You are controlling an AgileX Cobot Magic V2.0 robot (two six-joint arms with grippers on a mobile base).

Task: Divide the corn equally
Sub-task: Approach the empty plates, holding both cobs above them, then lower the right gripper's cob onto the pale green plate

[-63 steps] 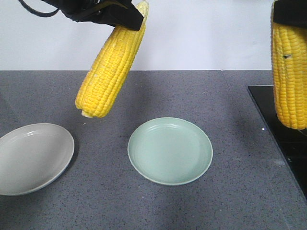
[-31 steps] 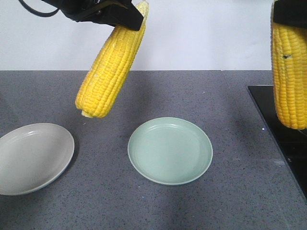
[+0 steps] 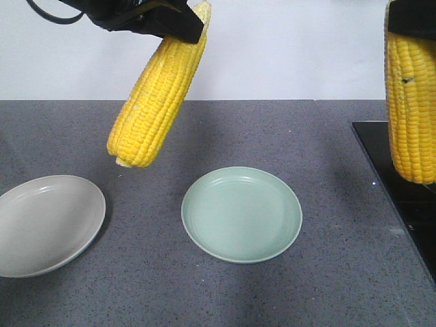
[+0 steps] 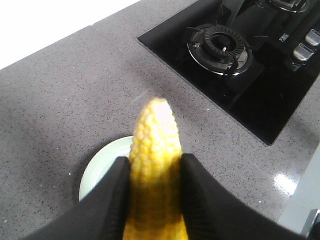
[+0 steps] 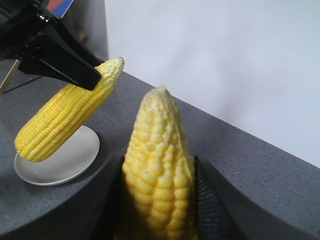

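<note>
Nothing moved, 2 cobs (image 3: 158, 92) still held aloft

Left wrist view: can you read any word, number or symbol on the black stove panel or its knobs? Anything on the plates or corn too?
No text can be read in any view.
Black glass stove panel: a small pale mark beside the round burner, too small and blurred to read.
Grey knobs: no legible marking.
Pale green round plate, grey round plate, yellow corn cobs: none.
</note>
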